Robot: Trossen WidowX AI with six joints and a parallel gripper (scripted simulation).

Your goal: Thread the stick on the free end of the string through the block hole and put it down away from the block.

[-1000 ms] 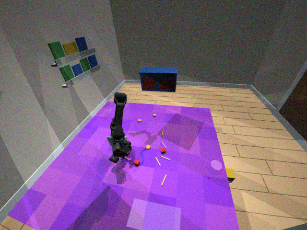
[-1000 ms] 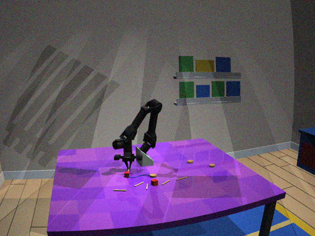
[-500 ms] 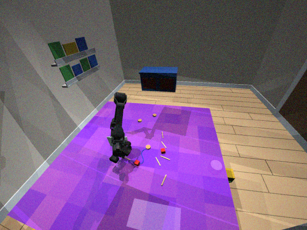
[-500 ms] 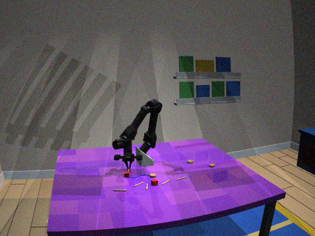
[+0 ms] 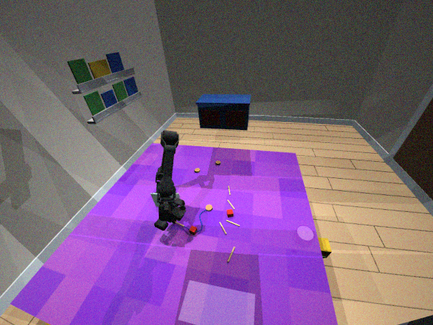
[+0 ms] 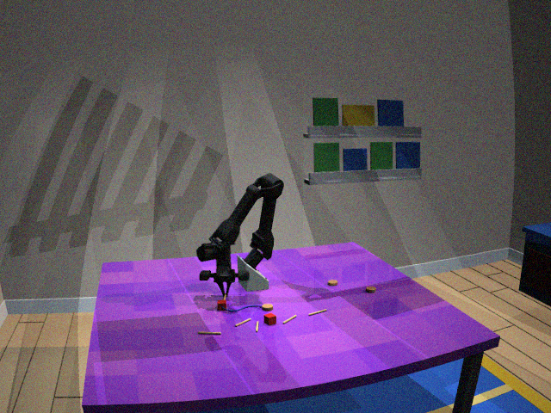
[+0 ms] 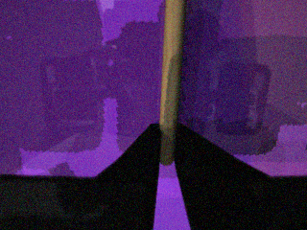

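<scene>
My gripper [image 6: 225, 293] [image 7: 165, 132] is shut on the stick [image 5: 178, 223] [image 7: 174, 48] near one end, low above the table. The stick reaches from the fingers toward the red block [image 5: 193, 229] [image 6: 221, 305], which stands on the table. A short dark piece of string shows between the stick's far end and the block in the top view. On the block's other side the blue string [image 5: 200, 219] [image 6: 244, 307] curves to the round button [image 5: 208, 207] [image 6: 267, 307]. The string seems to pass through the block; the hole cannot be seen. Fingertips are hidden in the top view.
A second red block [image 5: 229, 212] [image 6: 269, 318] stands among several loose sticks, one being a stick [image 5: 231, 254] [image 6: 208, 332] set apart. Two loose buttons [image 5: 197, 170] [image 5: 218, 162] lie farther back. A pale angled plate [image 6: 253, 280] stands by the arm's base.
</scene>
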